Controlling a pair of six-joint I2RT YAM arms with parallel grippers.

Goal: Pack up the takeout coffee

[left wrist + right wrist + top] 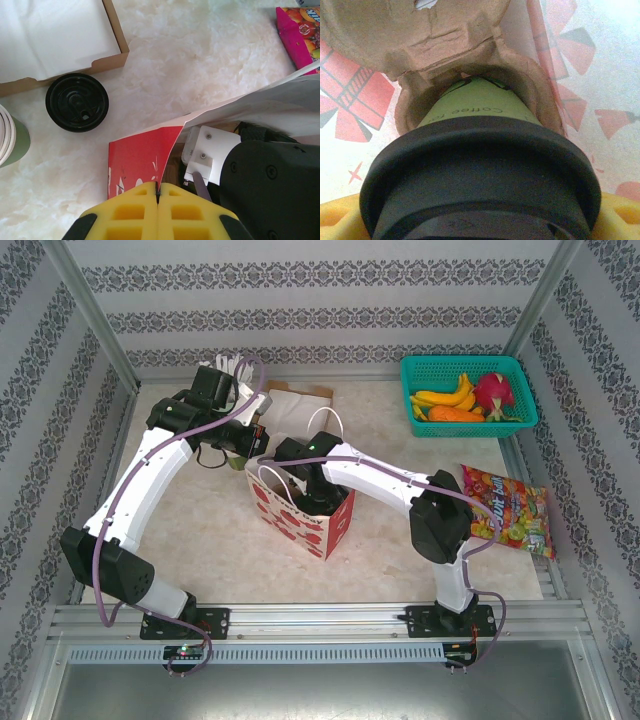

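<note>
Cup inside carrier well; bag close all round

Walls striped floral wallpaper; tabletop pale marbled; aluminium frame posts.

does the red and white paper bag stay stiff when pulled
Probably not: the red and white paper bag bows where the left gripper pinches its rim. Looks light, so a tug may drag it against the right gripper holding a black-lidded olive-green paper cup inside.
</note>
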